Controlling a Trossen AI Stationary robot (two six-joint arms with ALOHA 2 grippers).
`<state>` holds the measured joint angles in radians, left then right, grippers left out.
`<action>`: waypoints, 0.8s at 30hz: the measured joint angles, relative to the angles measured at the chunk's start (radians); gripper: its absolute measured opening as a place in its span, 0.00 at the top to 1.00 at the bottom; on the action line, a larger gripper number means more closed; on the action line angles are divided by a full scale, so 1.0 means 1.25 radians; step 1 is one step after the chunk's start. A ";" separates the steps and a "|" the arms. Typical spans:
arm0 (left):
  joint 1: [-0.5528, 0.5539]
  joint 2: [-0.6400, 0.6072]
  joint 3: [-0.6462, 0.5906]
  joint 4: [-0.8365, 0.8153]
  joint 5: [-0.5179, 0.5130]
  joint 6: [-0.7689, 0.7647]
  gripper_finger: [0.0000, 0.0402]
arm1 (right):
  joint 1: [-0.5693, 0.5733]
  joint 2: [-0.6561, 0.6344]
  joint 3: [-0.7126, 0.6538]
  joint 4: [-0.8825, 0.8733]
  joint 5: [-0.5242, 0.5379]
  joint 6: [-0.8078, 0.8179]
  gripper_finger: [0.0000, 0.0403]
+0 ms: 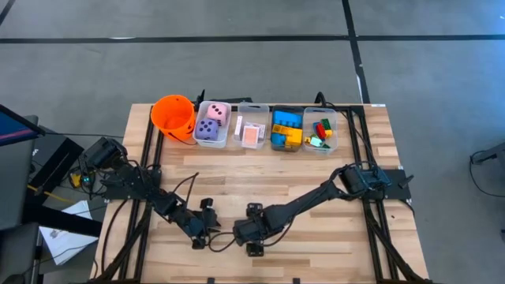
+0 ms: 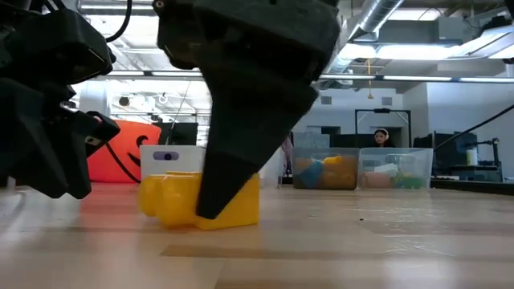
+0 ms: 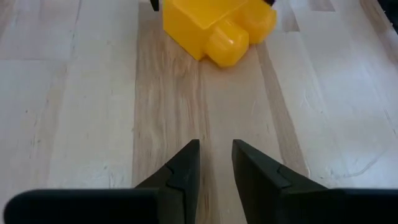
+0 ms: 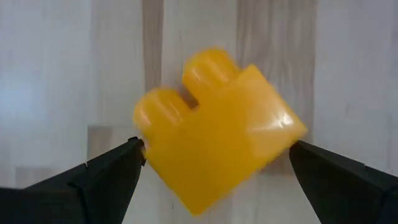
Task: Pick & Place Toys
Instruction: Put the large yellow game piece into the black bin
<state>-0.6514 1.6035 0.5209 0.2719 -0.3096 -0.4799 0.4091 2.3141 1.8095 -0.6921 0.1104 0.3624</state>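
the right gripper (image 4: 214, 162) sits low at the near-middle of the table (image 1: 355, 252), its fingers spread wide to either side of a yellow brick (image 4: 214, 130). the brick lies on the wood on its side, studs pointing sideways, turned at an angle between the fingers. one finger looks to be at or touching the brick's edge; the other stands apart from it, so nothing is gripped yet. in the low view the brick rests flat on the table with the dark gripper body right over it.

the left gripper (image 3: 216, 163) waits just beside, facing the same brick, fingers nearly together with a narrow gap, holding nothing.

at the far edge stand the orange bucket (image 1: 173, 116) and a row of bins (image 1: 271, 147) already holding dice, cards and bricks.

the step in hand looks like the pick: the claw is placed but has not closed. next it needs to close squarely on the brick; since the brick is skewed, it may twist or slip as the fingers meet it. then lift and carry it to the brick bin.
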 joint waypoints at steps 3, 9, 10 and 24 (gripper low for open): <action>0.000 0.000 0.000 0.000 0.000 0.000 0.78 | 0.000 -0.001 0.000 -0.007 0.000 0.005 0.02; 0.000 0.000 0.000 0.001 0.000 0.000 0.78 | 0.000 -0.001 0.000 0.022 -0.004 0.011 0.02; 0.000 0.000 0.000 0.001 0.000 0.000 0.78 | -0.001 -0.001 0.000 0.032 -0.004 0.009 0.02; 0.000 0.000 0.000 0.001 0.000 0.000 0.78 | -0.012 -0.001 0.000 0.039 -0.005 0.003 0.23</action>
<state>-0.6514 1.6035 0.5213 0.2729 -0.3096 -0.4805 0.3937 2.3127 1.8095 -0.6430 0.1040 0.3660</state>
